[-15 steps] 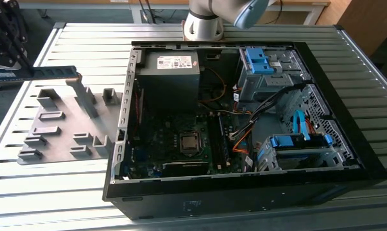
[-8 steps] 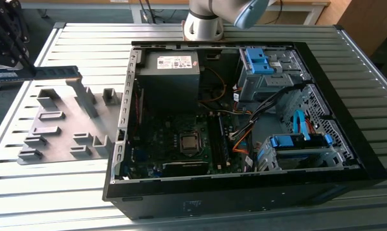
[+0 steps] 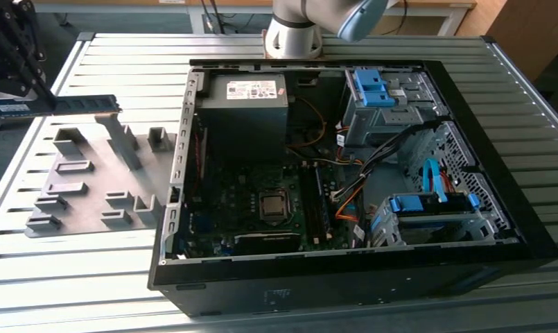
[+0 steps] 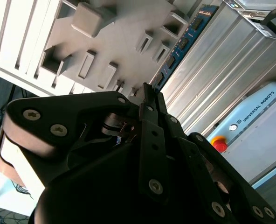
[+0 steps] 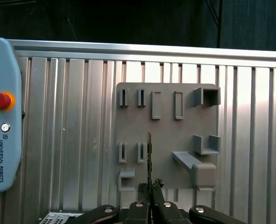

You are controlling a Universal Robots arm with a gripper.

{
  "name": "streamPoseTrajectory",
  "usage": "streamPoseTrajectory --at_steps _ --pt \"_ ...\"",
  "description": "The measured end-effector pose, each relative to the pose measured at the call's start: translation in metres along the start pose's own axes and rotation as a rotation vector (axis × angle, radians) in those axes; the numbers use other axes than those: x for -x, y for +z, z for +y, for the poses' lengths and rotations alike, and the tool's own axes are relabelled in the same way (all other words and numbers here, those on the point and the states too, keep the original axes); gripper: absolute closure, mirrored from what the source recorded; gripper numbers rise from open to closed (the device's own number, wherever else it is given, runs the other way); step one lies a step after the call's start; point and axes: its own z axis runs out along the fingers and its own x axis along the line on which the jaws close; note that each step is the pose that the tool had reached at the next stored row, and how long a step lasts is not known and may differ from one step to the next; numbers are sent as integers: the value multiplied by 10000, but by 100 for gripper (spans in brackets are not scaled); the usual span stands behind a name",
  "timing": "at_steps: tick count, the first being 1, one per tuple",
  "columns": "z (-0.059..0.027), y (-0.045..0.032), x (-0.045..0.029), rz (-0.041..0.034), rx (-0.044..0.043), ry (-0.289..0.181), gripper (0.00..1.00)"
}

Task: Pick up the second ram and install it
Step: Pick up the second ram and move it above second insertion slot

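**Exterior view:** At the exterior view's left we see the claw (image 3: 40, 97) pinching the second ram (image 3: 75, 105). The stick is held level in the air above the grey holder plate (image 3: 84, 187), which lies on the slatted bench (image 3: 75, 277). The open PC case (image 3: 260, 291) sits at the exterior view's right of the plate, motherboard (image 3: 223, 194) exposed. The ram is outside the case wall, well apart from the board. The arm base (image 3: 292, 38) stands behind the case.

**Second wrist view:** The claw (image 4: 149, 95) is pressed together on the ram (image 4: 184, 39) near its middle, its black fingers (image 4: 152, 126) meeting at the board's edge. We see a blue board w/ black chips running away from the claw. The holder plate (image 4: 105, 37) and its blocks lie beyond. A teach pendant (image 4: 259, 121) w/ a red stop button (image 4: 219, 142) rests on the bench nearby.

**First wrist view:** We see the ram (image 5: 149, 154) edge-on, a thin strip rising from the claw (image 5: 150, 186), which is clamped on it. Behind it is the holder plate (image 5: 175, 135) on the bench (image 5: 72, 116). We can't tell whether the ram's far end touches the plate. The pendant (image 5: 5, 116) lies beside the plate, apart from it.
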Motion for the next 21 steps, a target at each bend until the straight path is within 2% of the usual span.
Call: streamPoseTrajectory --at_steps 21 --pt "-233 -4 -5 0 21 1 86"
